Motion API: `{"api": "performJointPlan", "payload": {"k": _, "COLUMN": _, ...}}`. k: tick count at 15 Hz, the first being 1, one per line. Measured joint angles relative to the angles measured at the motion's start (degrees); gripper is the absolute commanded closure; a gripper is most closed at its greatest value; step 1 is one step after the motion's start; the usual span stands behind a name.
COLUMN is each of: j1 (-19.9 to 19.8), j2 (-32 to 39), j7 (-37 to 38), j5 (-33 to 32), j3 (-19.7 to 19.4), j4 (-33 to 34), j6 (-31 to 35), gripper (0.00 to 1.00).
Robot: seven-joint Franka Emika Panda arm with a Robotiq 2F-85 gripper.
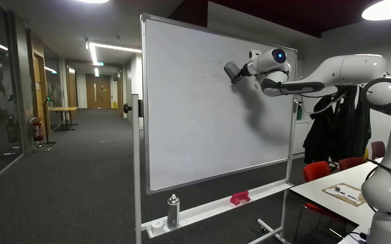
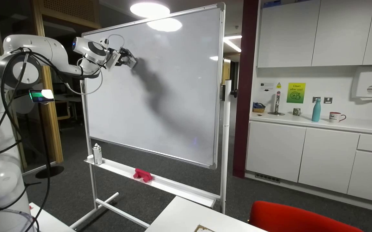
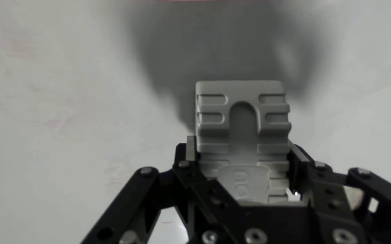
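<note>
One Franka arm (image 1: 351, 69) here, rising from the near right in an exterior view, shoulder up, elbow bent, forearm stretched out to the single whiteboard (image 1: 195, 128), wrist bent to face the surface. And out at the end, one gripper (image 3: 243, 152): two black fingers (image 3: 191, 148), narrowed in, clasping one grey whiteboard eraser (image 3: 243, 135) by its two sides. The eraser is up high, around the middle of the board's width; whether it touches the surface, I can't tell. Just left of it, two faint lines of handwriting (image 1: 207, 61). The arm's shadow (image 2: 160, 103) slants down to the right in both exterior views. Below, on the ledge (image 1: 209, 210), three things: one spray can (image 1: 173, 213) and one small white cylinder (image 1: 157, 226) side by side at the left end, one red block (image 1: 240, 197) near the middle. Over on the far right, in an exterior view, the counter (image 2: 366, 124): one turquoise bottle (image 2: 316, 110), one patterned mug (image 2: 297, 111), one white mug (image 2: 335, 117) with a red handle, one tap (image 2: 278, 103), one basket (image 2: 259, 109). Nearer, one red chair (image 2: 292, 216), just right of a white table (image 2: 189, 216).
</note>
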Motion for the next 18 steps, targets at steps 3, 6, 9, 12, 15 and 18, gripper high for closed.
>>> {"api": "performJointPlan", "payload": {"k": 3, "j1": 0.0, "j2": 0.0, "j7": 0.0, "j5": -0.2, "j3": 0.1, "j4": -0.1, "j6": 0.0, "gripper": 0.65}}
{"api": "performJointPlan", "payload": {"k": 6, "j1": 0.0, "j2": -0.1, "j7": -0.1, "j5": 0.7, "j3": 0.1, "j4": 0.2, "j6": -0.1, "gripper": 0.65}}
{"api": "performJointPlan", "payload": {"k": 9, "j1": 0.0, "j2": -0.1, "j7": -1.6, "j5": 5.6, "j3": 0.0, "j4": 1.9, "j6": -0.1, "gripper": 0.65}}
{"api": "performJointPlan", "payload": {"k": 12, "j1": 6.6, "j2": 0.3, "j7": -4.2, "j5": 11.7, "j3": -8.0, "j4": 5.7, "j6": -0.1, "gripper": 0.65}}
{"api": "performJointPlan", "payload": {"k": 15, "j1": 6.5, "j2": 1.3, "j7": -5.8, "j5": 16.0, "j3": -10.0, "j4": 8.9, "j6": -0.1, "gripper": 0.65}}
{"api": "performJointPlan", "payload": {"k": 18, "j1": 6.5, "j2": 2.6, "j7": -6.1, "j5": 17.2, "j3": -10.8, "j4": 10.6, "j6": -0.1, "gripper": 0.65}}
